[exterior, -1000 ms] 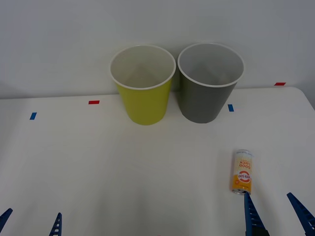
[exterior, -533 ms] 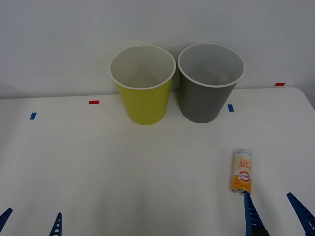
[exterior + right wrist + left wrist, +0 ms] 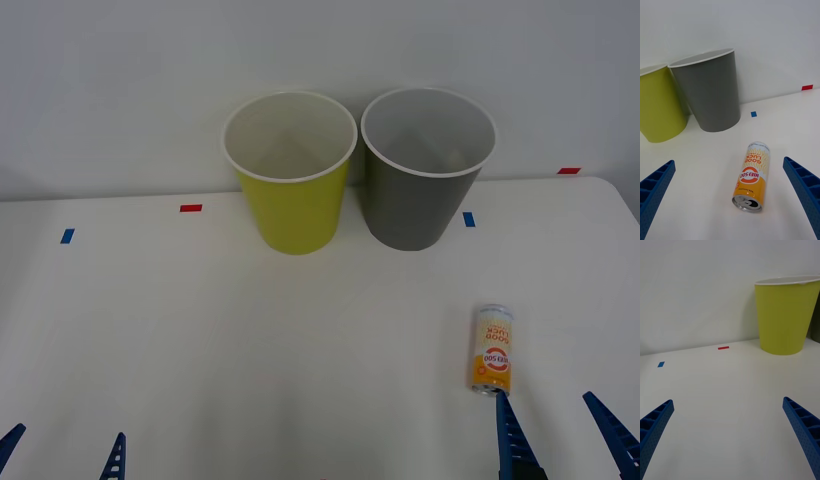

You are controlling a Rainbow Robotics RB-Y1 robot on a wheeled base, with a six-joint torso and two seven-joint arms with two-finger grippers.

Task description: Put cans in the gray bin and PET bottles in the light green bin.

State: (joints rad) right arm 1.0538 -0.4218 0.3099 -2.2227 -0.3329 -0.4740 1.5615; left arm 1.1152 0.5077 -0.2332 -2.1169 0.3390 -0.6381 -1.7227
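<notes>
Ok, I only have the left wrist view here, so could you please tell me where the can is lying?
Observer: The can lies on its side at the table's right, just ahead of the right tool.
Operator: My left tool is open over bare table; is the right one open too?
Observer: Yes, it is wide open, and the can's silver end faces it.
Operator: And where is the gray bin, please?
Observer: The gray bin stands upright at the back, close beside the light green bin, on its right.
</notes>
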